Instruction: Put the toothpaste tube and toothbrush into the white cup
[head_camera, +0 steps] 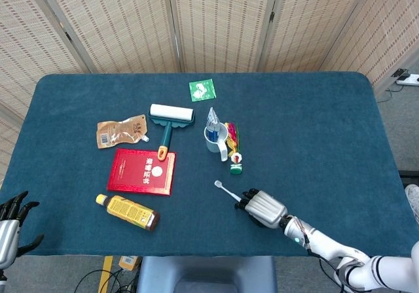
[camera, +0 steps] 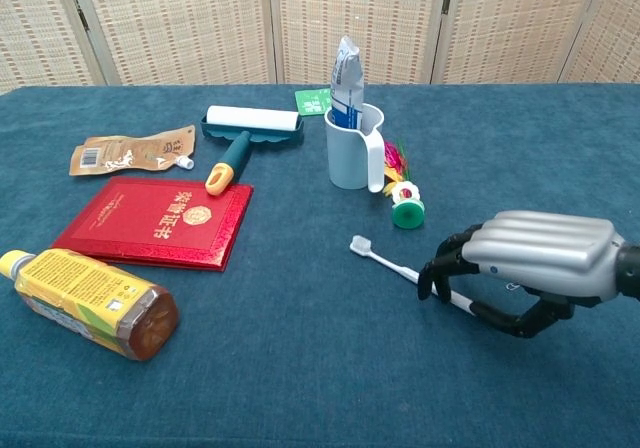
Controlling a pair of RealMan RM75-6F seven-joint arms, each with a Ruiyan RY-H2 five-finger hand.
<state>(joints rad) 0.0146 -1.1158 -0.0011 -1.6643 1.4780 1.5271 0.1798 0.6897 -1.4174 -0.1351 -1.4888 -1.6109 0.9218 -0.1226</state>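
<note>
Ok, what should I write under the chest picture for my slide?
Right hand is over the toothbrush on the table; toothpaste tube already stands in the white cup.

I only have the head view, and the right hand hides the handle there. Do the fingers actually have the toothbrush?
Observer: No. In the chest view the right hand's fingers are open over the handle of the toothbrush. The brush end sticks out toward the white cup.
Operator: Bristles up or down?
Observer: Up, as the chest view shows them.
Operator: Is there room left in the cup?
Observer: The toothpaste tube stands upright in it, well above the rim. It sits toward the left of the mouth in the chest view, and the rest of the mouth looks open.
</note>
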